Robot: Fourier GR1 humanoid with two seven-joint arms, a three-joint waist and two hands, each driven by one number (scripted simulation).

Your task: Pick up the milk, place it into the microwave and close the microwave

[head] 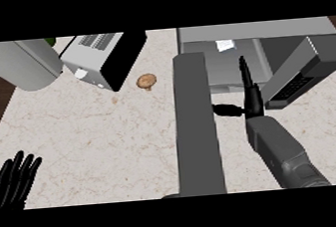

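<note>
**Door stands between the two robot hands; milk apparently already inside**

Looks like the milk: a small pale patch deep in the open microwave at the far right of the surface, too small to be sure of. Lies up and slightly left of the right robot hand, not touching it.

Right robot hand seen edge-on, fingers straight and pressed together, pointing away towards the cavity, thumb sticking out left towards the door; holds nothing.

Microwave door open, a long grey slab running from the microwave's left front corner straight back towards the robot. Stands just left of the right robot hand, which puts that hand on the door's inner side, probably in its swing path.

Left robot hand resting at the lower left edge, fingers spread and up, on the door's outer side but well apart from it.

Judged: placing done, closing left. Calls for a push on the outer face, swinging the free end rightward.
</note>
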